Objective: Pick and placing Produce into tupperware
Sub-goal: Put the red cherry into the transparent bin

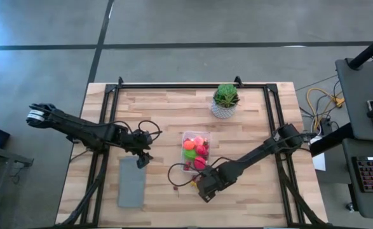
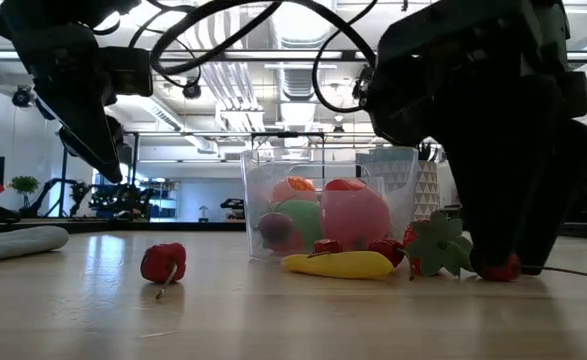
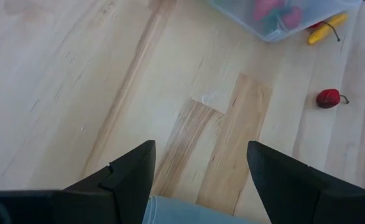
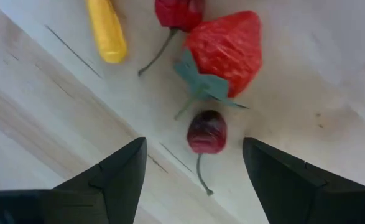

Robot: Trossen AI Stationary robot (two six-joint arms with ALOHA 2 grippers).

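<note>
The clear tupperware (image 1: pixel 196 151) stands mid-table and holds orange, green, pink and red produce (image 2: pixel 323 215). Outside its near end a yellow banana (image 4: pixel 106 31), a red strawberry (image 4: pixel 227 53) and two dark red cherries lie on the table. My right gripper (image 4: pixel 194 146) is open, pointing down, with its fingers on either side of one cherry (image 4: pixel 207 132) and a gap on both sides. Another cherry (image 2: pixel 163 262) lies alone, left of the tub. My left gripper (image 1: pixel 142 159) hangs open above the far end of the flat grey rectangle (image 1: pixel 131 183).
A green spiky plant in a white pot (image 1: pixel 225 100) stands beyond the tub, toward the table's far edge. A black frame (image 1: pixel 173 86) runs along the far and side edges. Bare wood (image 3: pixel 76 74) lies between the left gripper and the tub.
</note>
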